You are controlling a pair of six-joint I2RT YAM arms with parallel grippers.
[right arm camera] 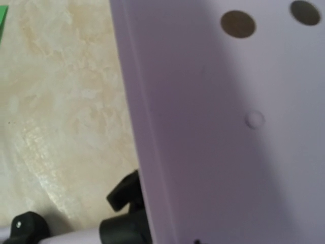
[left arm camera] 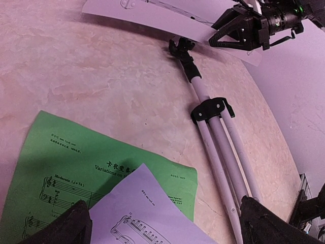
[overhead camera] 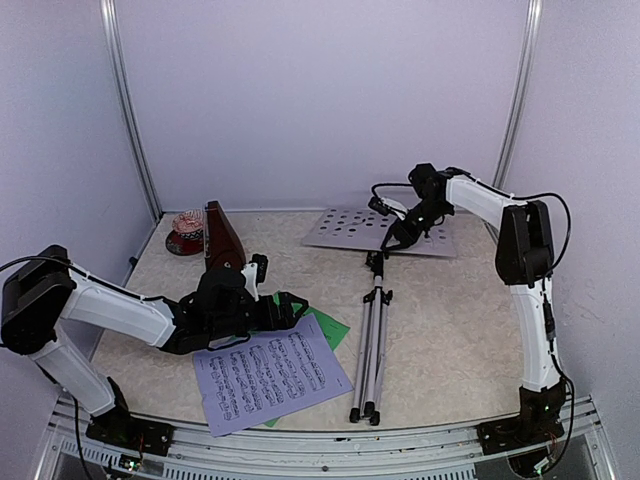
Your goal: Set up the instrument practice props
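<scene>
The silver music stand lies flat on the table with its legs folded, also in the left wrist view. Its perforated grey desk rests at the back and fills the right wrist view. My right gripper sits at the desk's near edge by the joint, fingers either side; whether they pinch it does not show. The lavender sheet overlaps the green sheet. My left gripper hovers open over both sheets' corners. The brown metronome stands upright behind the left arm.
A round red and pink object sits next to the metronome at the back left. White walls with metal posts close in the back and sides. The lavender sheet reaches close to the table's front edge.
</scene>
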